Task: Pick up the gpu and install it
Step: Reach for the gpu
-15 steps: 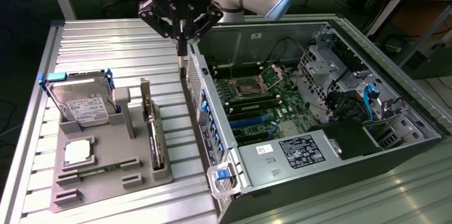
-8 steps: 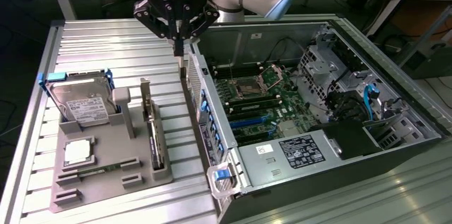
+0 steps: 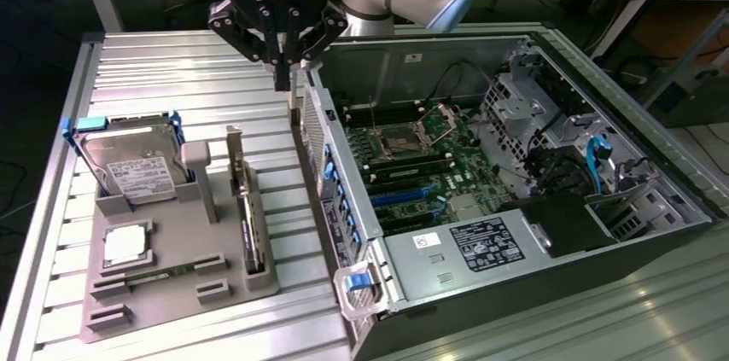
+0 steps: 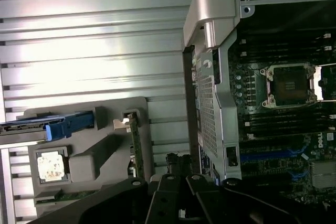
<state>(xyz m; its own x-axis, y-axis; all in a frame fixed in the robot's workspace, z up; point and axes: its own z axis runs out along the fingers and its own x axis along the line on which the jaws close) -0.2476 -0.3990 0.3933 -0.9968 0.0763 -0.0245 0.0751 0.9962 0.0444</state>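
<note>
**Tool shut and empty above the desk, gpu waiting in its holder**

I see the tool (image 3: 282, 81) (image 4: 177, 164) hanging with its fingers pressed together and nothing between them. It sits over the ribbed desk (image 3: 171, 79) at the far end of the gap between the grey parts holder (image 3: 228, 288) and the open computer case (image 3: 376, 233). The gpu (image 3: 247, 216) (image 4: 135, 145) stands on edge in the holder, nearer than the tool and toward the exterior view's left of the case wall. The hard drive (image 3: 131, 165) stands further to that left.

My worry is that a descent with the fingers together would land on the card's top edge instead of straddling it, and could tip or jam it in its slot. The case wall is also close beside the card, so I judge that a skewed lift could catch the bracket on it. A tilted grip would then misalign the card over the motherboard (image 3: 428, 169).
</note>
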